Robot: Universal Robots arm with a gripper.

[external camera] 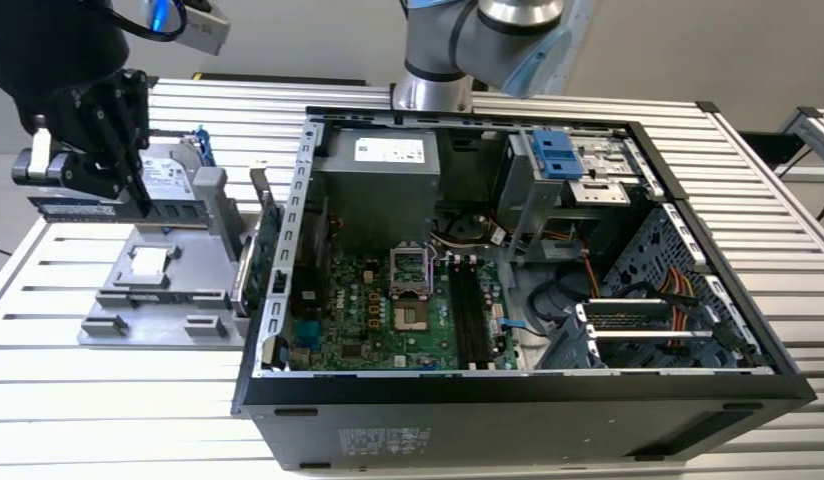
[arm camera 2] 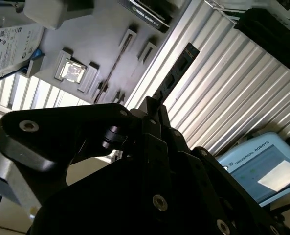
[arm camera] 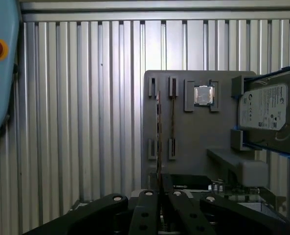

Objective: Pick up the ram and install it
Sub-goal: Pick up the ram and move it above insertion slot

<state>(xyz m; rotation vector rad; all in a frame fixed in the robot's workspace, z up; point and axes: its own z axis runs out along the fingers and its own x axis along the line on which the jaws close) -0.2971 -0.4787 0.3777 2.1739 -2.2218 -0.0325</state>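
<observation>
the claw (external camera: 135, 200) is pinching the ram (external camera: 79, 208), fingers pressed on either side of the board. in the exterior view the ram hangs level and lengthwise in the grip, lifted above the grey holder (external camera: 145, 300) at that view's left, just beside the hard drive (external camera: 165, 178) standing in the holder.

in the first wrist view the ram (arm camera: 158, 137) shows edge-on as a thin line running out from between the fingers (arm camera: 147, 196), over the holder (arm camera: 193, 142). a second stick (arm camera: 172, 120) sits in a slot beside it, with a cpu (arm camera: 203, 95) and the hard drive (arm camera: 267, 110) further along.

in the second wrist view the ram (arm camera 2: 176, 73) juts out past the claw (arm camera 2: 154, 105) over the slatted table (arm camera 2: 223, 83).

the open case (external camera: 519, 385) lies on the table to the exterior view's right, motherboard (external camera: 385, 310) facing up, well apart from the ram.
</observation>
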